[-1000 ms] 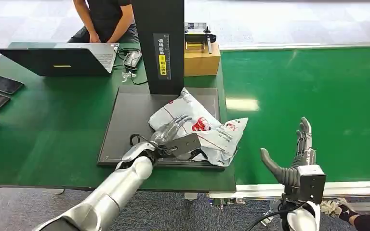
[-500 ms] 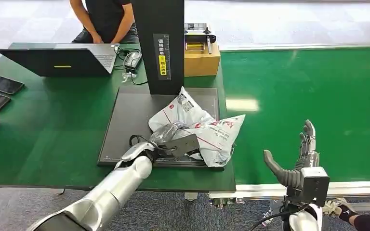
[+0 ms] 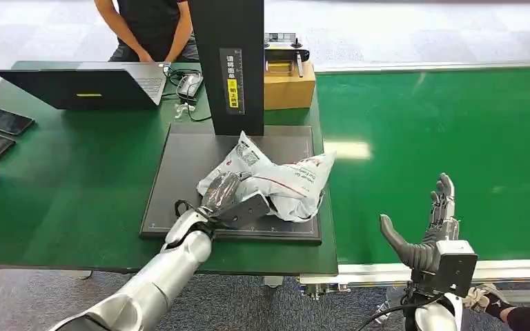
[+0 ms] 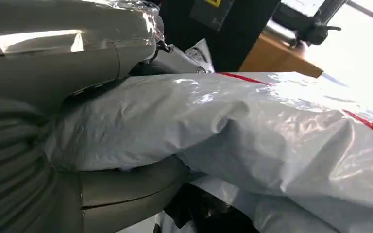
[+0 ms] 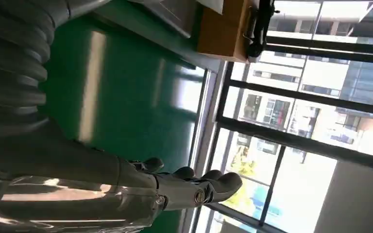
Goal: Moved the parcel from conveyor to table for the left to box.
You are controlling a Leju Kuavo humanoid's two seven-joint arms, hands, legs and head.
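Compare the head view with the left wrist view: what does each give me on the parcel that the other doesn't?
Head view alone: the parcel lies on the black plate on the green table, beside the green conveyor; the right hand is open and holds nothing. Left wrist view alone: the thumb pressing the parcel's underside, fingers on top. Both: the left hand grips the white parcel near the black column and cardboard box.
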